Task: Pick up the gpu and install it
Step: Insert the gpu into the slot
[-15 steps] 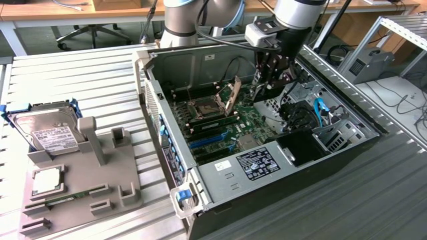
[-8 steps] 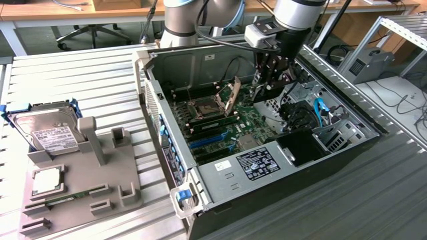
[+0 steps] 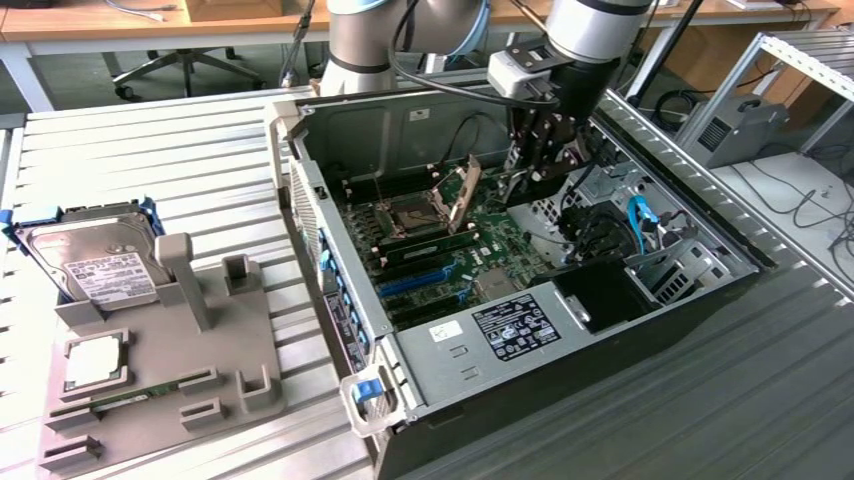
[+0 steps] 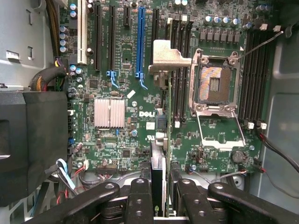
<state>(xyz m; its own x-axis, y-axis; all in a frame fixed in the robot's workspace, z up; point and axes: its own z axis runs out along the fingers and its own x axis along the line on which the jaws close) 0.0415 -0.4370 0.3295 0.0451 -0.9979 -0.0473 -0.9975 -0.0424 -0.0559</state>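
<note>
My gripper (image 3: 539, 160) reaches down into the open computer case (image 3: 310, 200), shut on the gpu (image 4: 159, 186). In the wrist view I see the card edge-on: a thin green board with a black cooler on one side, gripped between my black fingers (image 4: 140, 198), and its silver end bracket (image 4: 168, 58) at the far end. It hangs above the green motherboard (image 4: 121, 140), between the blue expansion slot (image 4: 139, 42) and the black memory slots (image 4: 180, 70). The card touches no slot. From the exterior view the card is mostly hidden behind the gripper.
The CPU socket (image 4: 212, 84) lies open with its load plate (image 3: 461, 195) raised beside the card. Cables (image 3: 638, 225) and a drive cage sit at the case's right. On the exterior view's left, a grey fixture (image 3: 160, 380) holds a hard drive (image 3: 94, 262), a processor (image 3: 91, 362) and a memory stick.
</note>
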